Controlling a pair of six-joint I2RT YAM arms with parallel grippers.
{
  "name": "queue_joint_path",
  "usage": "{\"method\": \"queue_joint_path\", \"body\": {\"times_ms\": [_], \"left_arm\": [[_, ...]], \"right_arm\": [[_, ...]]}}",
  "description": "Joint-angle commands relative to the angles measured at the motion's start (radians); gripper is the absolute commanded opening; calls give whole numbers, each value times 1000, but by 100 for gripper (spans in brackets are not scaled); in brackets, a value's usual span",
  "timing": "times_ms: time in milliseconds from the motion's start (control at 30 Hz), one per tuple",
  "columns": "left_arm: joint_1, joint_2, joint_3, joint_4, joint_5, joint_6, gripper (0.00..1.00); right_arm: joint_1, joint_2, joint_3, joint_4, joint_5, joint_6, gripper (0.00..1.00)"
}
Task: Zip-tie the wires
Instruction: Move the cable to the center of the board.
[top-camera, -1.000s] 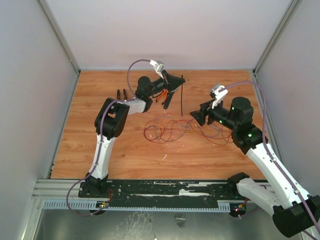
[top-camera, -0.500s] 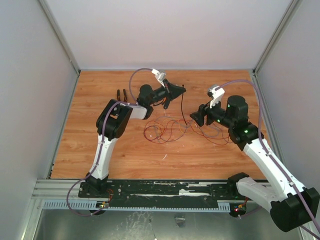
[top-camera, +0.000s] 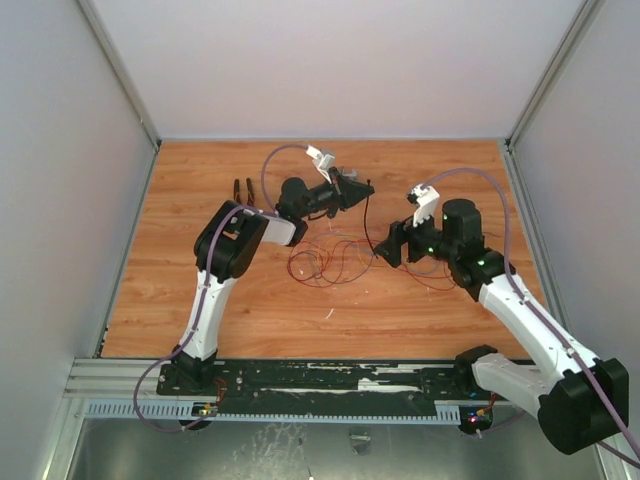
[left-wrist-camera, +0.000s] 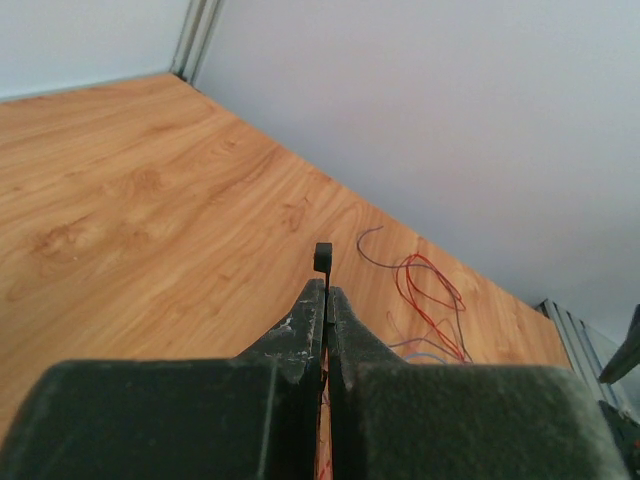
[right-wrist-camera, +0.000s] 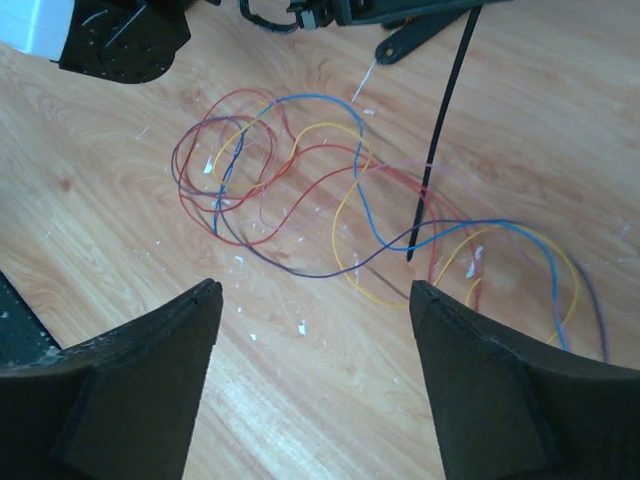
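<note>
Pinching the zip tie (right-wrist-camera: 443, 130) near its head, the left gripper (left-wrist-camera: 325, 290) hangs it tip-down over the wires (top-camera: 325, 262) on the desk (right-wrist-camera: 110, 220). Right gripper (right-wrist-camera: 312, 300) gapes wide above. The wires look limp, the tie springy; I'd grab its free tip.

Wooden table (top-camera: 170, 285) (pale walls (top-camera: 330, 70) around)

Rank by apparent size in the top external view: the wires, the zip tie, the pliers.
1. wires, the widest spread.
2. zip tie, long but thin.
3. pliers, shortest as seen.
</note>
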Motion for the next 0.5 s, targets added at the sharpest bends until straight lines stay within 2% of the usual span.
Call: {"method": "queue_joint_path", "body": {"times_ms": [0,67,167,333,467], "left_arm": [[-12,-44,-23,61,26,-9,0],[-13,-45,-28,67,31,-15,0],[-12,-49,-35,72,35,-18,0],[-12,-64,-51,63,47,-4,0],[-12,-67,-63,61,55,-9,0]], "right_arm": [[-11,34,-26,16,-72,61,82],[-11,50,-46,14,-108,99,86],[2,63,-105,37,-129,157,86],[55,104,-203,114,-68,236,86],[94,150,-278,249,-15,319,87]]}}
